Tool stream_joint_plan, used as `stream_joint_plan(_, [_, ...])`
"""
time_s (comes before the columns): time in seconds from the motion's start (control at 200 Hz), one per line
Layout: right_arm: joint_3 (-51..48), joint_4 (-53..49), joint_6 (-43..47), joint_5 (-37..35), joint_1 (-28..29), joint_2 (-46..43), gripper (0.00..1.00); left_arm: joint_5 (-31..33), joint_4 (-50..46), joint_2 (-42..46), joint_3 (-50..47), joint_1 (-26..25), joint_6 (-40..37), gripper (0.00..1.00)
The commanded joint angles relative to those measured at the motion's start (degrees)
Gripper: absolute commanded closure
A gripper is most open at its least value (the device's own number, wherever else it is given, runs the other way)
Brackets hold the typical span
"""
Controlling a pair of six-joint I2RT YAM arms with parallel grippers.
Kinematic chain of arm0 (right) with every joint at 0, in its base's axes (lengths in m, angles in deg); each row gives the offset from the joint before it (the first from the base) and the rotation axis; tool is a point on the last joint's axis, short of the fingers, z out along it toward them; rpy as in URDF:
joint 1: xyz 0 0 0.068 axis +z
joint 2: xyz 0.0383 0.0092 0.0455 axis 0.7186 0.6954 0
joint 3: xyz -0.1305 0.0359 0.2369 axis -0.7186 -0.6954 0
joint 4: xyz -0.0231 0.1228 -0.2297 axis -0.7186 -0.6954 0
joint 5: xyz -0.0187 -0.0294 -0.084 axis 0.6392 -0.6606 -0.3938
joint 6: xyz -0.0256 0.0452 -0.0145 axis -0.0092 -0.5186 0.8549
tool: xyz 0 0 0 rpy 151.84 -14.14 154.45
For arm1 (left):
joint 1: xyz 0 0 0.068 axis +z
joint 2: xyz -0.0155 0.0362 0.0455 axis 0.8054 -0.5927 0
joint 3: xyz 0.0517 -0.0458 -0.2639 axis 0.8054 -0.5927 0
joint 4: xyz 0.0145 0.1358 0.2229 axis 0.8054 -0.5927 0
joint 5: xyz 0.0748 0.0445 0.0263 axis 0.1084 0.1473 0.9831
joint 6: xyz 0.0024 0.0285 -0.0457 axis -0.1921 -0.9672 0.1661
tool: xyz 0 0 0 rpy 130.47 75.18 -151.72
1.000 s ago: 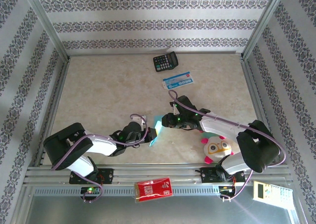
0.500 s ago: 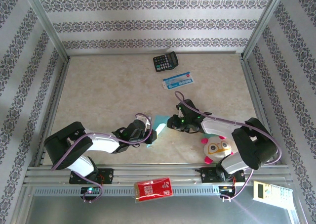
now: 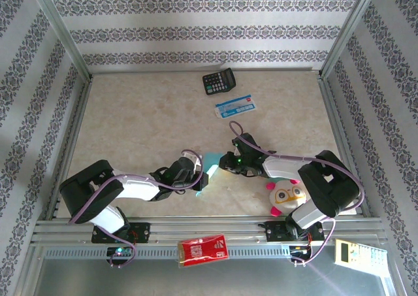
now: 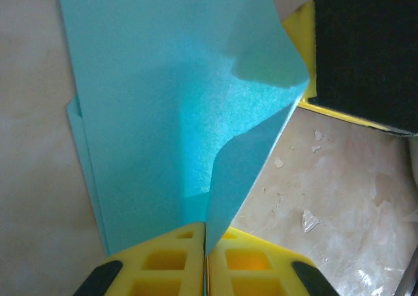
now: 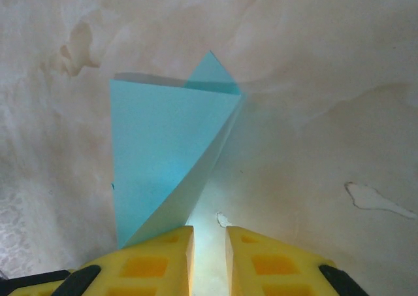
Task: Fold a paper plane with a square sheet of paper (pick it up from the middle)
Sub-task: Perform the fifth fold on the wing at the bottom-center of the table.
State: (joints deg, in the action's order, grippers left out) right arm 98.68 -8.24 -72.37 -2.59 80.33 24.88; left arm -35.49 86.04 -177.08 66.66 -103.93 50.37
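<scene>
The sheet of paper is light turquoise and partly folded. It lies near the table's front middle, between my two grippers. In the left wrist view a flap of the paper stands up on edge, and my left gripper is shut on the flap's lower end. The rest of the paper lies flat ahead. My right gripper faces the paper from the other side. Its jaws stand a narrow gap apart with bare table between them, and the paper's edge touches the left fingertip. That gripper's black pad sits beside the paper's curled corner.
A black calculator and a blue-and-white card lie at the back of the table. A plush toy sits by the right arm's base. A red packet and a pale keypad device rest on the front rail.
My right gripper has come down and left to the paper's edge, and its jaws have narrowed. The left gripper has shifted slightly right, still holding the paper, which now lies lower.
</scene>
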Motion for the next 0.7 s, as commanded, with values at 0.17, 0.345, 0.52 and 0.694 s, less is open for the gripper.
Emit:
stream_joint_plan(0.17, [-1.6, 4.0, -1.8, 0.2, 1.0, 0.2, 0.82, -1.0, -8.5, -1.4, 3.7, -0.9, -5.3, 0.83])
stream_joint_plan(0.345, [-1.5, 4.7, -2.1, 0.8, 1.5, 0.0, 0.83, -0.5, -10.9, -2.1, 4.9, -1.0, -6.4, 0.81])
stream_joint_plan(0.52, [-1.5, 4.9, -2.3, 1.1, 1.8, -0.4, 0.84, 0.1, -12.2, -2.8, 5.6, -1.1, -6.7, 0.79])
stream_joint_plan(0.694, [-1.8, 4.6, -2.1, 1.0, 1.8, -1.1, 0.84, -0.1, -12.6, -2.1, 5.9, -1.1, -6.6, 0.88])
